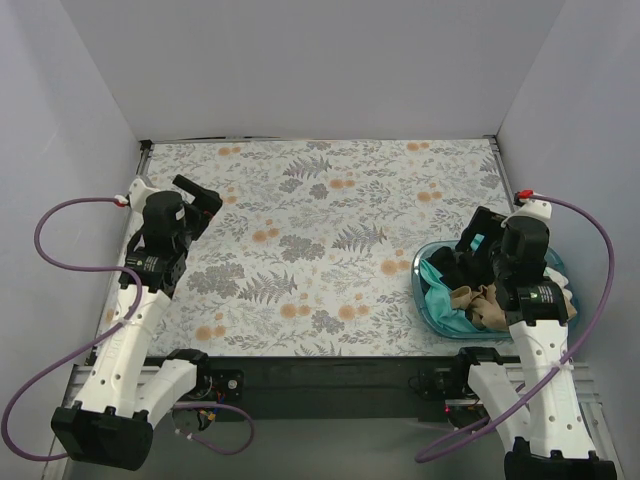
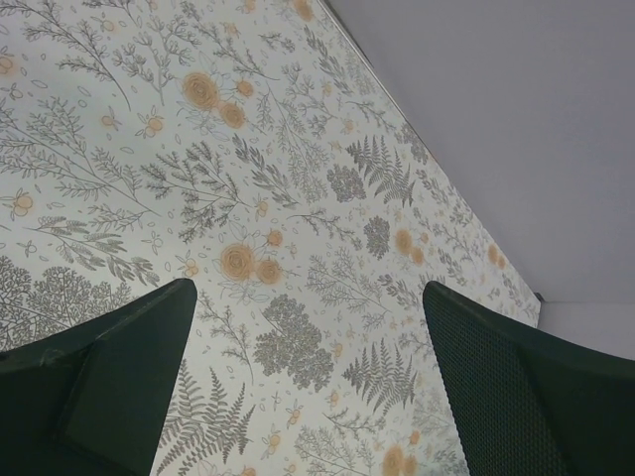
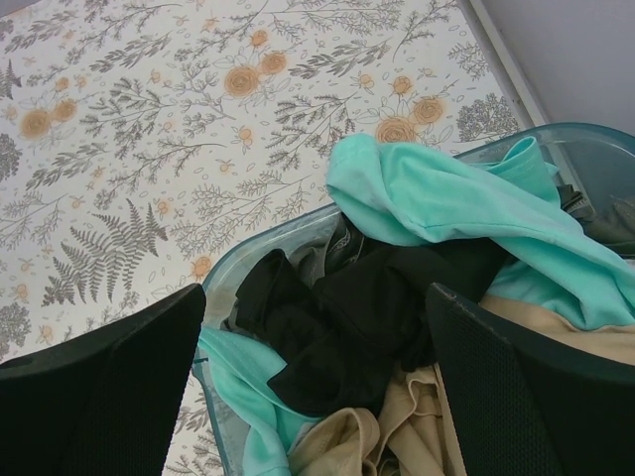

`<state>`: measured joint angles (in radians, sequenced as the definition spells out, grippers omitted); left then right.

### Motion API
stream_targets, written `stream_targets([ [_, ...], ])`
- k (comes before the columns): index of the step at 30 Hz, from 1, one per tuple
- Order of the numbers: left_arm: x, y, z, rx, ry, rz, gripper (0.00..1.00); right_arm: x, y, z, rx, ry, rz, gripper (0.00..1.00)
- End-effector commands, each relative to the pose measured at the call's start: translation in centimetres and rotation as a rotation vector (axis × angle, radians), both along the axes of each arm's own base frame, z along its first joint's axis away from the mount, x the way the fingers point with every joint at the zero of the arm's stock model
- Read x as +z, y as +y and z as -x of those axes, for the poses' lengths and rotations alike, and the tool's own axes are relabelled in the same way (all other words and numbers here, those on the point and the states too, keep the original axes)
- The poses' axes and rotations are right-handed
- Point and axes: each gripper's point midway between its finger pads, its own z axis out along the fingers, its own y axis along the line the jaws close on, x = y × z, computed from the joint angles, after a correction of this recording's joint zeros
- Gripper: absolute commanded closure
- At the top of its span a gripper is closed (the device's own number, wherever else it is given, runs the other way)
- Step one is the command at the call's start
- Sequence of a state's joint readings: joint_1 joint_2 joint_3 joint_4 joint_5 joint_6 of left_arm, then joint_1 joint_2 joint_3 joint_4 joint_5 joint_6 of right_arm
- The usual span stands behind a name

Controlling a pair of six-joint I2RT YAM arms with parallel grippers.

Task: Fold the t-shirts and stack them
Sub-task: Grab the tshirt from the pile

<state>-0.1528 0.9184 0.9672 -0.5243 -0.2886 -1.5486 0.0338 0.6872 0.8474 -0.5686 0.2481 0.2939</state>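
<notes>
Beneath the spread right hand, t-shirts lie heaped.

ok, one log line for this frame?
left jaws: open, over table | right jaws: open, above tub | t-shirts: heaped in tub | folded: none
</notes>
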Motion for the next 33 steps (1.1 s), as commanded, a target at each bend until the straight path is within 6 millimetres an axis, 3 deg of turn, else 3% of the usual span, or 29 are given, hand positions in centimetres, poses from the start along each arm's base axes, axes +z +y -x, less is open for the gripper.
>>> stream_targets([
  [1, -0.1, -0.7, -0.3, -0.043, -0.023, 0.008, 0.02, 2.1, -0.1, -0.4, -0.01, -0.063, -0.008, 0.02],
  [8, -2.2, -3.2, -2.1, -0.182, 0.012, 0.009, 0.02, 0.6, 0.7, -0.7, 0.036, 0.005, -0.013, 0.02],
  [13, -3.3, -3.6, -2.3, -0.214, 0.043, -0.003, 0.02, -2.9, -0.6, -0.9, -0.019, 0.153, 0.032, 0.02],
  [18, -3.2, -3.3, -2.1, -0.204, 0.01, -0.01, 0.02, -6.3, -1.2, -1.4, -0.054, 0.285, 0.052, 0.02],
  [23, -3.2, -3.2, -2.0, -0.201, 0.002, -0.011, 0.02, -8.5, -3.1, -0.9, -0.168, 0.363, 0.099, 0.04],
  [31, -3.3, -3.6, -2.2, -0.216, 0.005, -0.004, 0.02, -10.5, -4.4, -0.1, -0.248, 0.423, 0.112, 0.27],
  [33, -3.2, -3.6, -2.2, -0.217, 0.002, -0.002, 0.02, -10.7, -4.3, -0.1, -0.248, 0.431, 0.104, 0.51],
])
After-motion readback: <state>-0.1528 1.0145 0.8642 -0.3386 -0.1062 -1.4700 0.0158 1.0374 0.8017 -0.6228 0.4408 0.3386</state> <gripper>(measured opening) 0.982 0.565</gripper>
